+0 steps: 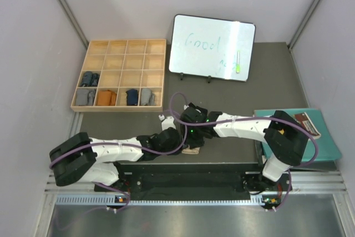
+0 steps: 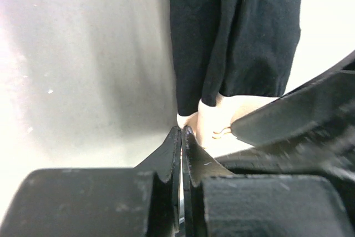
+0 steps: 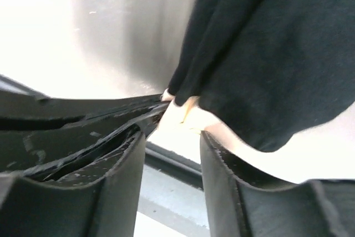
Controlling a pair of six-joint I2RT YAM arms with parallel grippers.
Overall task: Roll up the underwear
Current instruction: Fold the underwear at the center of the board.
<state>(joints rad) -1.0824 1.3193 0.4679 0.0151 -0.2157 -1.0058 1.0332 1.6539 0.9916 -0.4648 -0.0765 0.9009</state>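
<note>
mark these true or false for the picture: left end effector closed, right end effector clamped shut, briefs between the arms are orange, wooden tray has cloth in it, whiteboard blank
1. The left end effector is closed. True; its tips pinch the beige waistband edge.
2. The right end effector is clamped shut. False; its fingers stand apart.
3. The briefs between the arms are orange. False; they are black with a beige waistband.
4. The wooden tray holds cloth in some compartments. True.
5. The whiteboard is blank. False; "Good" is written on it.
</note>
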